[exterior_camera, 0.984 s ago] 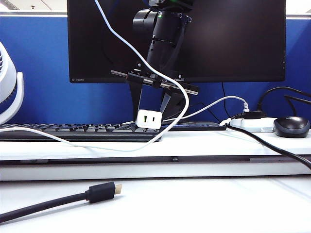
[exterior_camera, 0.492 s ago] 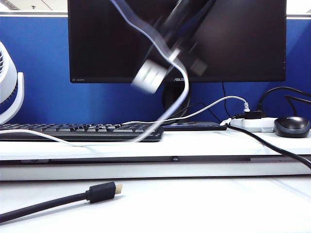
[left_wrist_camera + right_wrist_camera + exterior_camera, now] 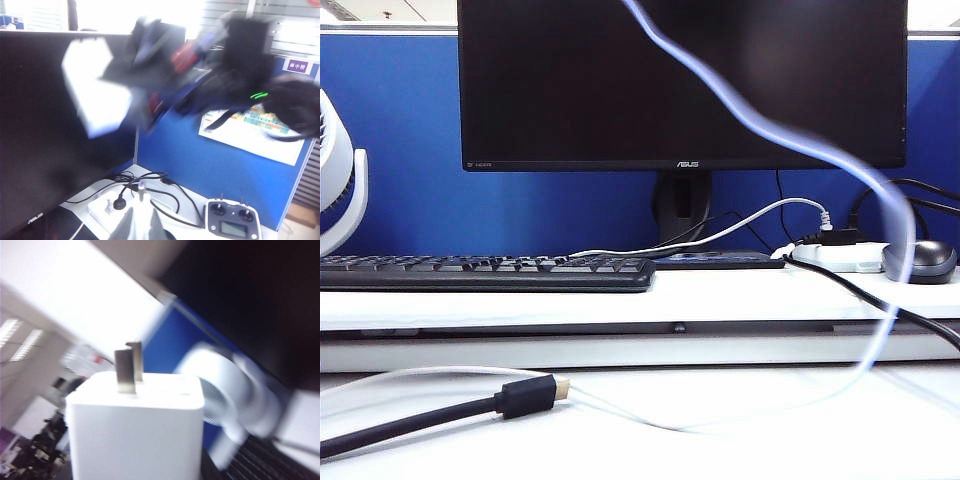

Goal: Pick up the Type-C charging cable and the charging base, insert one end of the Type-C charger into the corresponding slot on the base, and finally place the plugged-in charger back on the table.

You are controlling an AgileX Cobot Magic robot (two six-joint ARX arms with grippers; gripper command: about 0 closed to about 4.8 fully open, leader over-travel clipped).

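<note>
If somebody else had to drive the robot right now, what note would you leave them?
Left gripper: shut, apparently pinching the plug end of the thin white Type-C charging cable, raised in front of the monitor.
Right gripper: closed on the small white boxy charging base, held high, heavily blurred.
The cable's slack loops down onto the white table.
Done: both things picked up.
Left: no plug shows in the base, so push it into the port, then set the joined pair on the table.
</note>
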